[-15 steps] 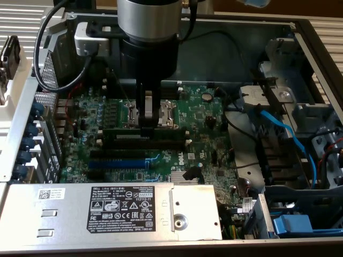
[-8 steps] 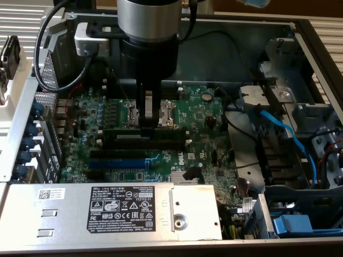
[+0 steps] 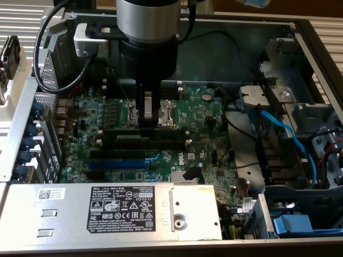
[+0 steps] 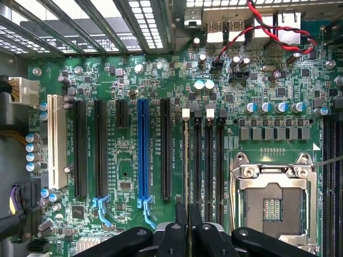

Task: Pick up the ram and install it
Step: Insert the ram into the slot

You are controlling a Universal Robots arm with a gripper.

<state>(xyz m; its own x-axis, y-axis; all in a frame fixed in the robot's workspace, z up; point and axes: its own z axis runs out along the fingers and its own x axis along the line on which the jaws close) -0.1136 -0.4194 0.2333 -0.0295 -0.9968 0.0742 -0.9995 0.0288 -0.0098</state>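
My gripper (image 3: 147, 123) hangs straight down over the green motherboard (image 3: 206, 120), at the black memory slots (image 3: 155, 143) beside the CPU socket (image 3: 167, 113). Its fingers stand almost together on a thin stick seen edge-on, the ram (image 4: 186, 160). In the wrist view the ram lies along the memory slot (image 4: 208, 160) nearest the long black expansion slot (image 4: 165, 150), and my gripper (image 4: 187, 214) holds it near its middle. In the exterior view the ram (image 3: 120, 130) is a dark strip running both ways from the fingers. I cannot tell whether it is seated in the slot.
A blue expansion slot (image 4: 143, 150) and black ones run beside the memory slots. The silver power supply (image 3: 107, 209) borders the board at the front of the exterior view. A blue cable (image 3: 284, 134) and drive bays sit on the exterior view's right. Red wires (image 4: 268, 32) loop by the rear ports.
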